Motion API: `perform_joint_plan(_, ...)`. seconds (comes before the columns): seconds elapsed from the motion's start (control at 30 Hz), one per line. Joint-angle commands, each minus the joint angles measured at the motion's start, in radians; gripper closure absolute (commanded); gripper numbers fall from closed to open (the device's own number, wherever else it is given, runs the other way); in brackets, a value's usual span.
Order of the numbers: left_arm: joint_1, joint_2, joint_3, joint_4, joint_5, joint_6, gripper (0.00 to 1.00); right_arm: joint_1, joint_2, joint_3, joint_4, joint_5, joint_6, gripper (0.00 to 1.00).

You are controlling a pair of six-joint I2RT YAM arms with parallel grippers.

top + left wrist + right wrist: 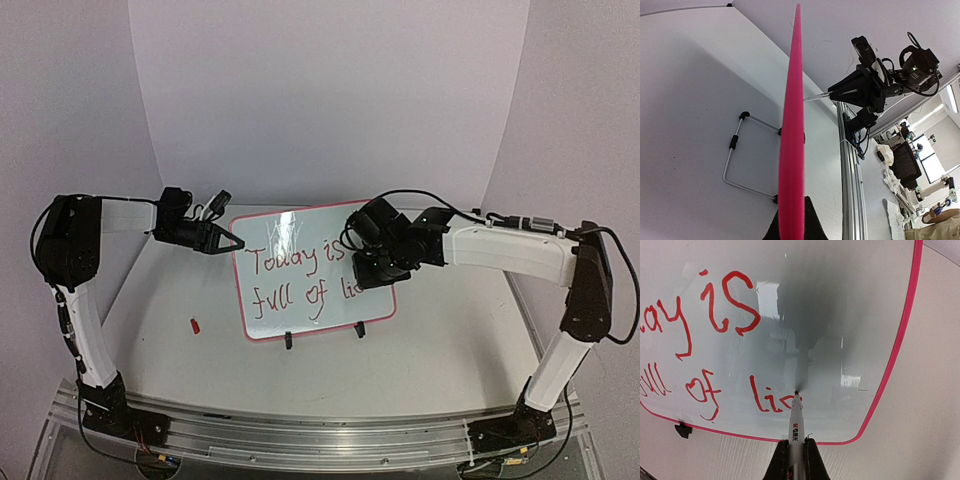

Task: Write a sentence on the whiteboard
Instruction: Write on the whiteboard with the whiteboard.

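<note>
The whiteboard [300, 226], white with a thin pink frame, stands tilted back on two black clip feet. Red writing on it reads "Today is full of li", with one more stroke begun. My left gripper [236, 243] is shut on the board's upper left edge. In the left wrist view its fingers [812, 222] sit on either side of the pink frame [792, 125]. My right gripper [362, 270] is shut on a white marker [796, 420]. The marker's red tip touches the board [850, 315] just right of "li". The right gripper [796, 450] is below the board's lower edge in its own view.
A small red marker cap [196, 325] lies on the table left of the board. The board's wire stand [732, 165] reaches out behind it. The clip feet [288, 340] rest near the table's middle. An aluminium rail [320, 435] runs along the near edge.
</note>
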Motion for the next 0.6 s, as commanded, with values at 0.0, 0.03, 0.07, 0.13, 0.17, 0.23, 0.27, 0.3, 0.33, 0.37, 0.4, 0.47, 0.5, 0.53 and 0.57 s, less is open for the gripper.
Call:
perform_joint_plan(0.0,-0.033,0.039,0.003,-0.012,-0.112,0.078,1.00,-0.007,0.002,-0.023,0.023,0.027,0.011,1.00)
perform_joint_plan(0.03,-0.032,0.039,0.003,-0.014,-0.113,0.078,1.00,-0.007,-0.001,-0.031,0.022,0.028,0.015,1.00)
perform_joint_plan(0.07,-0.033,0.039,0.004,-0.011,-0.114,0.078,1.00,-0.007,-0.004,-0.039,0.022,0.027,0.020,1.00)
perform_joint_plan(0.13,-0.034,0.040,0.006,-0.015,-0.113,0.078,1.00,-0.007,-0.007,-0.054,0.020,0.021,0.031,1.00)
perform_joint_plan(0.17,-0.033,0.040,0.006,-0.015,-0.113,0.078,1.00,-0.008,-0.005,-0.060,0.018,0.016,0.037,1.00)
perform_joint_plan(0.23,-0.032,0.039,0.005,-0.015,-0.114,0.078,1.00,-0.008,-0.004,-0.070,0.015,0.010,0.046,1.00)
perform_joint_plan(0.27,-0.032,0.039,0.004,-0.015,-0.113,0.078,1.00,-0.008,-0.004,-0.074,0.014,0.009,0.050,1.00)
perform_joint_plan(0.3,-0.033,0.039,0.004,-0.014,-0.112,0.078,1.00,-0.008,-0.005,-0.078,0.013,0.005,0.053,1.00)
perform_joint_plan(0.33,-0.033,0.038,0.004,-0.014,-0.111,0.078,1.00,-0.008,-0.005,-0.081,0.013,0.001,0.056,1.00)
perform_joint_plan(0.37,-0.032,0.037,0.004,-0.013,-0.111,0.078,1.00,-0.008,-0.005,-0.084,0.012,-0.005,0.059,1.00)
perform_joint_plan(0.4,-0.032,0.036,0.003,-0.012,-0.112,0.078,1.00,-0.008,-0.004,-0.088,0.012,-0.013,0.061,1.00)
perform_joint_plan(0.47,-0.032,0.036,0.003,-0.012,-0.111,0.076,1.00,-0.008,0.003,-0.090,0.013,-0.031,0.069,1.00)
perform_joint_plan(0.5,-0.033,0.036,0.004,-0.012,-0.112,0.076,1.00,-0.009,0.007,-0.091,0.013,-0.041,0.071,1.00)
perform_joint_plan(0.53,-0.033,0.036,0.004,-0.012,-0.112,0.076,1.00,-0.008,0.010,-0.093,0.013,-0.049,0.074,1.00)
perform_joint_plan(0.57,-0.033,0.036,0.004,-0.012,-0.112,0.076,1.00,-0.008,0.013,-0.093,0.013,-0.054,0.078,1.00)
